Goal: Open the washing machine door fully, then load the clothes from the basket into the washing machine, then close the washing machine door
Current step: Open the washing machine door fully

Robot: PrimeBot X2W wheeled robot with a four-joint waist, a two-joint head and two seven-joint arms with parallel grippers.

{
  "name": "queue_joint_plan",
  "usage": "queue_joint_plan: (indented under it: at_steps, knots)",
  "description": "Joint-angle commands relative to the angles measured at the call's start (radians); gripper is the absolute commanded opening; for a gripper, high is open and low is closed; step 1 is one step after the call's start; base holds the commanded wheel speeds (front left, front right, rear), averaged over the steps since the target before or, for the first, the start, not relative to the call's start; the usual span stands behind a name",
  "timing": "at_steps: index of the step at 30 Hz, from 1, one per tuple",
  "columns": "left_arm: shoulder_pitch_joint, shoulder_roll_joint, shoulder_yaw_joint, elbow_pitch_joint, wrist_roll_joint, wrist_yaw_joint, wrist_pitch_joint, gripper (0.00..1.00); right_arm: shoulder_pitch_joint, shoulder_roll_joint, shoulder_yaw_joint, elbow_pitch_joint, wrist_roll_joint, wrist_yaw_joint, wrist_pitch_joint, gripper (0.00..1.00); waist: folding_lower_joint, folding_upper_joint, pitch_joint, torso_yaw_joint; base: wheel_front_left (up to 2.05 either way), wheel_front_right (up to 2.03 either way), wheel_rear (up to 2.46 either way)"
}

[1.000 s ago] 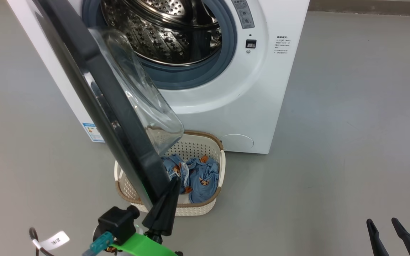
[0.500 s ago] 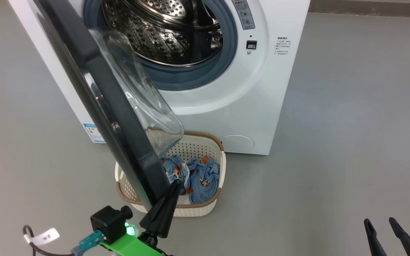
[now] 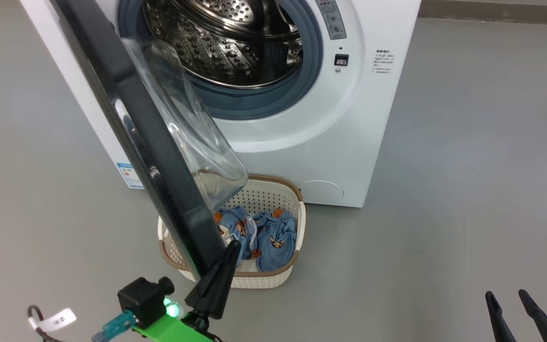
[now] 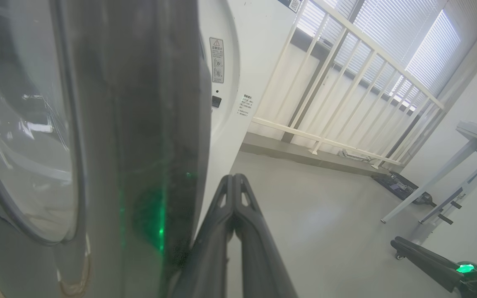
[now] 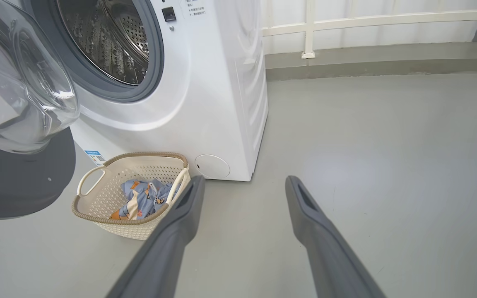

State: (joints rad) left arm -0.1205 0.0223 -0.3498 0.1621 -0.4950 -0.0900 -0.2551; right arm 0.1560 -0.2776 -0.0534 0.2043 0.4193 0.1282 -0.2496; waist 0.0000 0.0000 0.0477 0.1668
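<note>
The white washing machine (image 3: pixel 349 142) stands with its steel drum (image 3: pixel 226 42) exposed. The washing machine door (image 3: pixel 126 95), black-rimmed with a clear glass bowl, hangs swung out towards me, edge-on. My left gripper (image 3: pixel 233 244) is shut, empty, its tips against the door's lower rim on the side facing the machine; in the left wrist view the closed gripper (image 4: pixel 233 177) runs alongside the dark rim (image 4: pixel 139 124). Below the door sits the basket (image 3: pixel 264 284) holding the blue printed clothes (image 3: pixel 276 237). My right gripper (image 3: pixel 506 297) is open and empty at the lower right, well clear of the basket (image 5: pixel 118 225).
Grey floor (image 3: pixel 444 190) spreads wide to the right of the machine. A white railing (image 4: pixel 346 82) runs behind it, and white table legs (image 4: pixel 441 182) stand further right. The door's glass bowl overhangs the basket's back left part.
The whole head picture has drifted slightly right and down, so the camera moved. My left gripper stays shut at the door's lower rim. The right gripper is unchanged.
</note>
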Motion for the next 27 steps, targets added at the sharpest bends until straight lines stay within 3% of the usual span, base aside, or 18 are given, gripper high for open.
queue_joint_plan:
  at_steps: [1,15,27]
  knots:
    - [-0.015,0.028,0.073,-0.016,0.009,0.014,-0.007,0.00,-0.027,-0.019,0.013,-0.026,0.000,0.003,-0.012,1.00,0.0000,0.0000,0.000,0.003,0.00,0.00,0.00]
    - [0.031,0.028,0.123,-0.053,0.043,0.028,-0.007,0.00,-0.035,-0.022,0.018,-0.030,0.001,0.003,-0.012,1.00,0.0000,0.0000,0.017,0.036,0.00,0.00,0.00]
    - [0.117,0.028,0.179,-0.141,0.088,0.116,-0.007,0.00,-0.039,-0.025,0.022,-0.040,0.001,0.003,-0.012,1.00,0.0000,0.0000,0.036,0.069,0.00,0.00,0.00]
